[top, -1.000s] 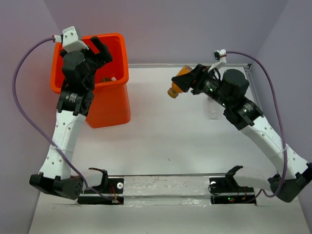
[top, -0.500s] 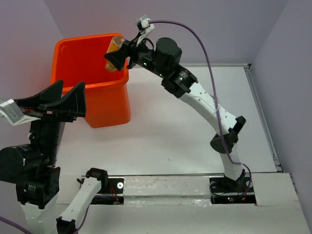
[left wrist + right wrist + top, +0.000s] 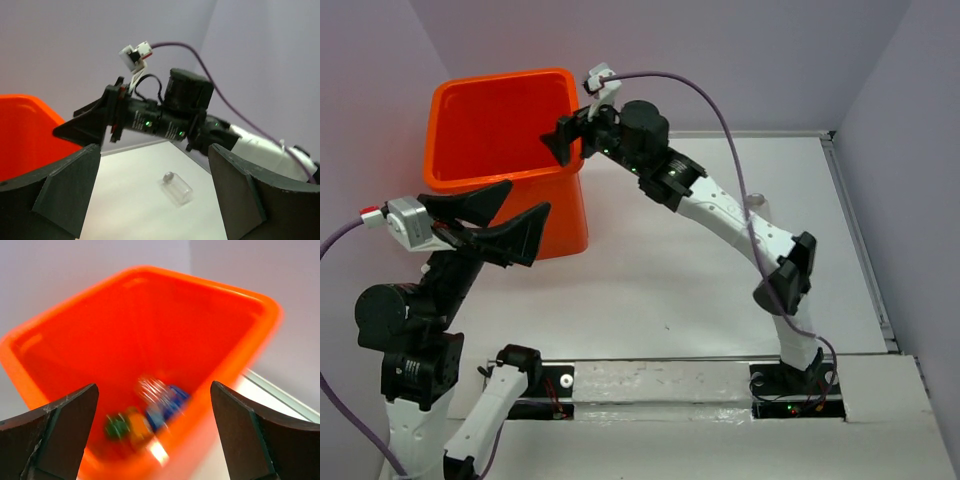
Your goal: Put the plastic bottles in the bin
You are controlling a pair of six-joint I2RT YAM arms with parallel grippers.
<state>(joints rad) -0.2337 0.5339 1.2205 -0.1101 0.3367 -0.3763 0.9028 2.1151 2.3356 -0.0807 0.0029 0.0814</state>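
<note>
Looking at the right gripper (image 3: 153, 386): moving fast over the right rim of the bin (image 3: 498, 80) at far left, jaws spread wide, nothing in them. Seems like a drop spot, with the mouth straight below. Down at the bottom, blurry: green, orange and blue-labelled plastic bottles (image 3: 150, 414). One clear bottle (image 3: 177, 189) lying out on the table (image 3: 650, 270), far right, near the right arm. Left gripper (image 3: 528, 197) up at near left, wide open and empty, probably just keeping clear. Open table between the arms, only that rim to mind.

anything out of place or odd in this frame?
One clear bottle lies on its side on the table, outside the bin. The bin stands upright with the other bottles at its bottom. Nothing looks spilled or damaged.
</note>
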